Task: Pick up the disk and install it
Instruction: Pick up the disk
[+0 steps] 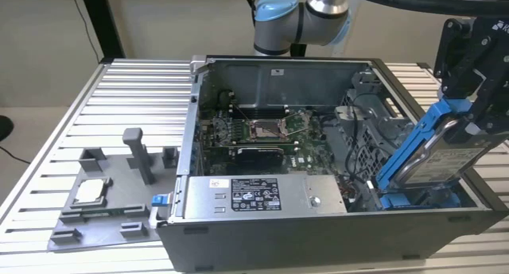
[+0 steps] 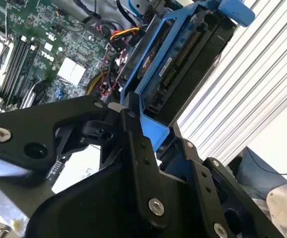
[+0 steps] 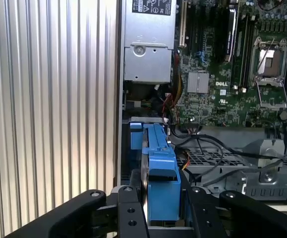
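**Pickup done, disk (image 1: pixel 433 149) not yet seated**

The gripper (image 1: pixel 477 116) is clamped on the disk's upper end. The disk stands tilted inside the computer case (image 1: pixel 318 238) at the exterior view's right, its lower end at the blue drive bay (image 1: pixel 413 199).

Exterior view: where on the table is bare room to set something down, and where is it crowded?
Free: the ribbed table on the exterior view's left, between the open computer case, the grey fixture tray and the far edge. Crowded: inside the case, most at the drive bay where the pincer holds the disk.
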`<action>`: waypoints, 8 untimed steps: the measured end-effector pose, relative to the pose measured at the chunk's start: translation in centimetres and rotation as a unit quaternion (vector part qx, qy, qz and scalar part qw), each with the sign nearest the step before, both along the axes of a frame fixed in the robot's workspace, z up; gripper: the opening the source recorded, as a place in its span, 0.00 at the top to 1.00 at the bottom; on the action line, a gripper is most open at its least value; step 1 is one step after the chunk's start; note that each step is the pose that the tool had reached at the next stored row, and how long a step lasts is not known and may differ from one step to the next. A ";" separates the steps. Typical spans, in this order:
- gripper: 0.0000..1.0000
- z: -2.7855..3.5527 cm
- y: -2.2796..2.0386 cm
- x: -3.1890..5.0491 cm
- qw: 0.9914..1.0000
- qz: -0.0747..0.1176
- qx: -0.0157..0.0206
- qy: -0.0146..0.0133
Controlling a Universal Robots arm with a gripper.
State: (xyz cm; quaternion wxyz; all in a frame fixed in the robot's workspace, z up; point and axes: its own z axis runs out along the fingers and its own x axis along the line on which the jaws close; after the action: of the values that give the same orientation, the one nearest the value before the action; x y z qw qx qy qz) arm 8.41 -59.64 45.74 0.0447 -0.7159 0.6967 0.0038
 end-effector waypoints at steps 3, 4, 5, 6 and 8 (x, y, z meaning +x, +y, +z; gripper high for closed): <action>1.00 -0.38 0.08 0.03 1.000 -0.001 0.001 -0.001; 1.00 -0.51 0.10 0.04 1.000 -0.002 0.002 -0.001; 1.00 -0.62 0.11 0.06 1.000 -0.003 0.002 -0.001; 1.00 -0.73 0.13 0.08 1.000 -0.003 0.003 -0.001; 1.00 -0.92 0.17 0.11 1.000 -0.004 0.004 -0.002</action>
State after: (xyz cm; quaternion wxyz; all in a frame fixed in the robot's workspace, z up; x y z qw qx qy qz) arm 8.52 -59.47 44.82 0.0486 -0.7126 0.6998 0.0051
